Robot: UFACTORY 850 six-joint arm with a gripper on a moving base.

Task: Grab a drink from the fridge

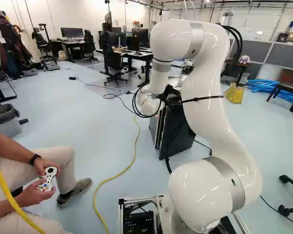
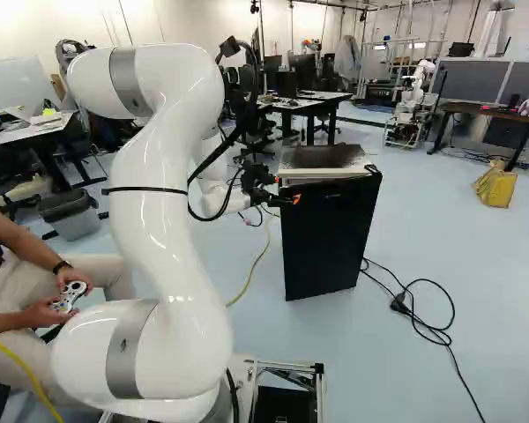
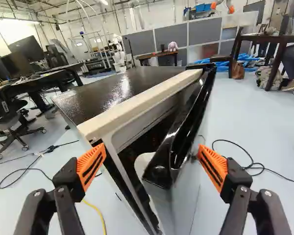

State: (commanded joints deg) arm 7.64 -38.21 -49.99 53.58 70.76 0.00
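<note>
In the right base view my gripper (image 2: 282, 197) is at the upper edge of the small black fridge (image 2: 324, 157), on the side toward the arm. The fridge door (image 2: 329, 240) faces the base. In the wrist view the gripper (image 3: 152, 159) is open, with its orange pads wide apart. The door (image 3: 169, 171) stands slightly ajar, a narrow dark gap separating it from the fridge body (image 3: 132, 110). The door's near edge lies between and ahead of the fingers, closer to one of them; whether that pad touches it I cannot tell. No drink is visible.
A seated person's hands hold a controller (image 1: 48, 179) close to the arm's left. A yellow cable (image 1: 116, 176) and a black cable (image 2: 423, 329) cross the floor. Beyond the fridge are desks (image 2: 313, 99), a yellow bag (image 2: 496, 187) and another robot (image 2: 416, 92).
</note>
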